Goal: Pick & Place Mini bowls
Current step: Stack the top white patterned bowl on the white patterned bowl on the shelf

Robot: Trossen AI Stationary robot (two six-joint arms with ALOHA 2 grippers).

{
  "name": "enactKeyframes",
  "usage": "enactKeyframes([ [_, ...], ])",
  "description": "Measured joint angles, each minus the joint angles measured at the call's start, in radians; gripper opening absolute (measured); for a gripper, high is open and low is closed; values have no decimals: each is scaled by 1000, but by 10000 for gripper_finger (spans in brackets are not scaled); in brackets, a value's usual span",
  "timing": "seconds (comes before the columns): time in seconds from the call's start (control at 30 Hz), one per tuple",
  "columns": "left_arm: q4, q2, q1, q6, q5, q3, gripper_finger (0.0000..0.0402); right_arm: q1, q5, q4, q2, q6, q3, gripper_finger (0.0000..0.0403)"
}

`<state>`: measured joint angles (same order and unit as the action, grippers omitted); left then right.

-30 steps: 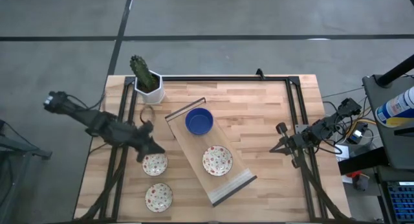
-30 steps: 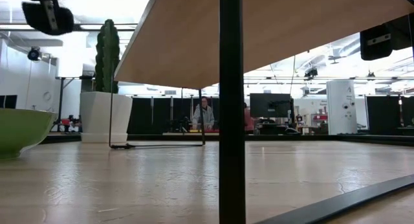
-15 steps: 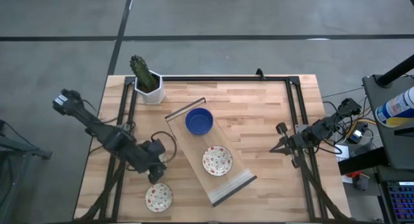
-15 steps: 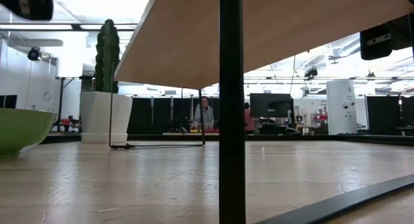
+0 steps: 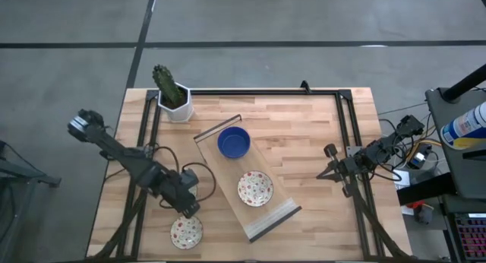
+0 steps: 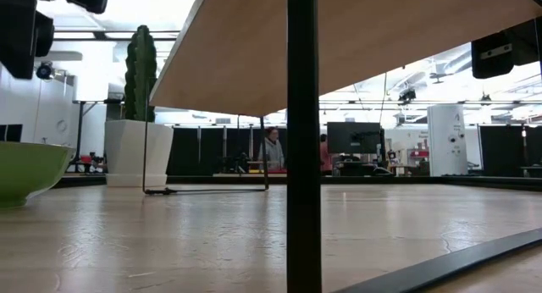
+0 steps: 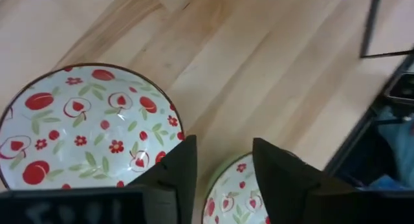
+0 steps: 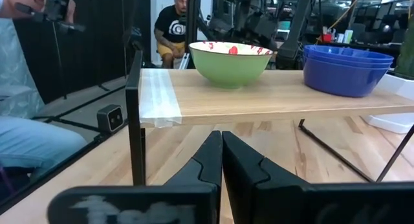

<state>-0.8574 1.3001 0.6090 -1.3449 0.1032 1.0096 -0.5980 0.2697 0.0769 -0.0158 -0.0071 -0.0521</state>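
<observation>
A stack of cobalt blue mini bowls [image 5: 234,142] and one floral mini bowl [image 5: 255,188] stand on a raised wooden shelf [image 5: 216,168]. They also show in the right wrist view, the blue stack [image 8: 346,68] and the floral bowl, green outside [image 8: 229,62]. Another floral bowl [image 5: 186,232] rests on the table near the near edge. My left gripper [image 5: 187,210] hovers open just beyond it and covers a further floral bowl [image 7: 239,188], which shows left of its fingers. My right gripper [image 5: 328,172] waits shut at the table's right.
A cactus in a white hexagonal pot [image 5: 173,99] stands at the far left corner. Black frame rails [image 5: 345,141] run along the table's sides. The shelf's thin wire legs [image 7: 372,23] stand near my left gripper. People show in the room behind [image 8: 174,20].
My left gripper has moved toward the table's near edge. It has come over the floral bowl that lay in front of it, and that bowl is now hidden from above. The bowls and my right arm have kept still.
</observation>
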Motion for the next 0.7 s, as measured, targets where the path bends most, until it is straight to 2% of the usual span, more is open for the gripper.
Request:
enactKeyframes([
  [0.7,-16,219,0,123,10,0,147,0,0,0,0,11,0,9],
])
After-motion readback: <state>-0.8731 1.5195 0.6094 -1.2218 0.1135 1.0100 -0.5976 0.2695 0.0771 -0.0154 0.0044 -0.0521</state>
